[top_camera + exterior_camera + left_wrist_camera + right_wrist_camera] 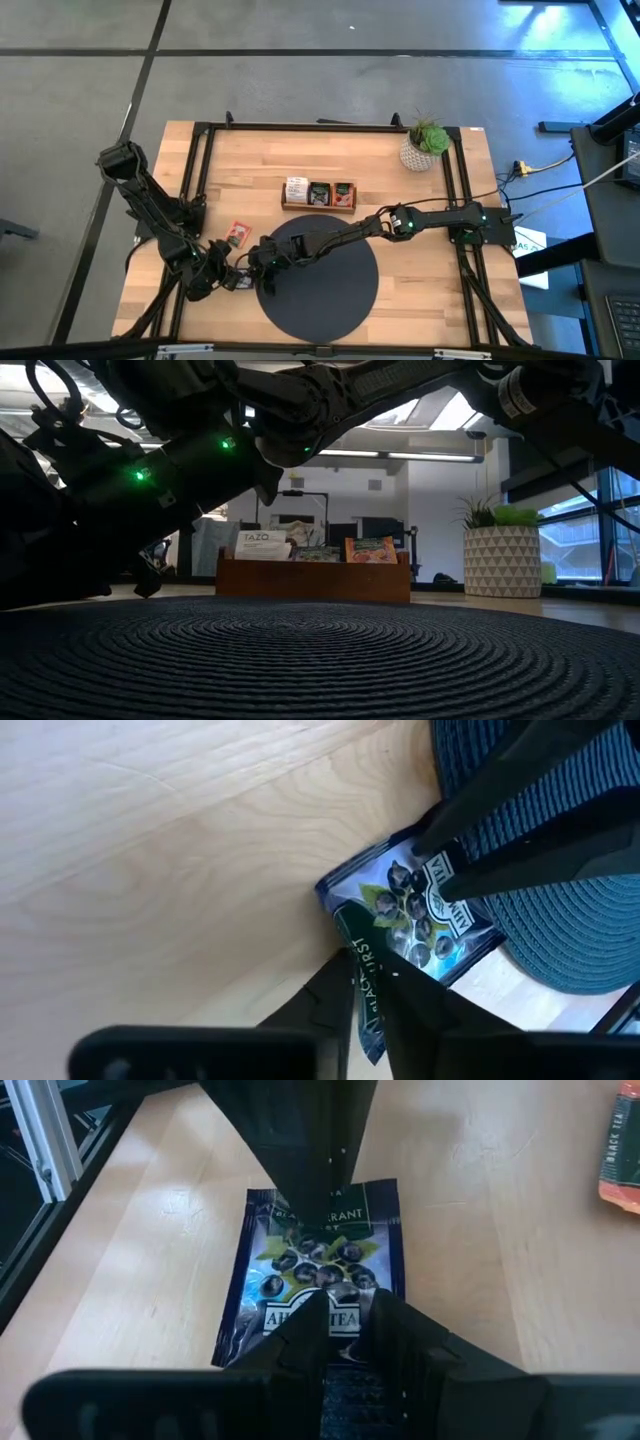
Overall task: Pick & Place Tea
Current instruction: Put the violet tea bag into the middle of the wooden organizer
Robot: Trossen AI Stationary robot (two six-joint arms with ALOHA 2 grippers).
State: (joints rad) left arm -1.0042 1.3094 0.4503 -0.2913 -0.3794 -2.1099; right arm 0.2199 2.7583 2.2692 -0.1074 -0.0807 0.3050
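At the 9 o'clock edge of the dark round mat (320, 275), on the bare wooden table (420, 200): one blue tea sachet (315, 1270) printed with dark berries, lying flat with one end at the mat's rim. Gripped from both ends. Left gripper (368, 982) closed on the sachet's dark green end, thin edge of the packet pinched between its two fingers, as the left wrist view shows. Right gripper (340, 1315) pinched on the opposite end, the white label end nearest the mat, fingers (300, 1330) still slightly apart with the packet between them. Left gripper reaching in from about 9 o'clock of the mat, right arm stretched across the mat from 3 o'clock; in the high view the two grippers meet nose to nose just beside the mat's rim, with the sachet between them and mostly hidden there. Second sachet, red (237, 234), lying flat on the table at roughly 10 o'clock from the mat, near the left arm, apart from both grippers. Wooden tray (319, 196) at 12 o'clock from the mat, well apart from the grippers, with sachets standing upright in its three compartments: white (261, 544), dark (317, 553), orange (371, 549). Potted plant (425, 146) at the table's 1 o'clock corner.
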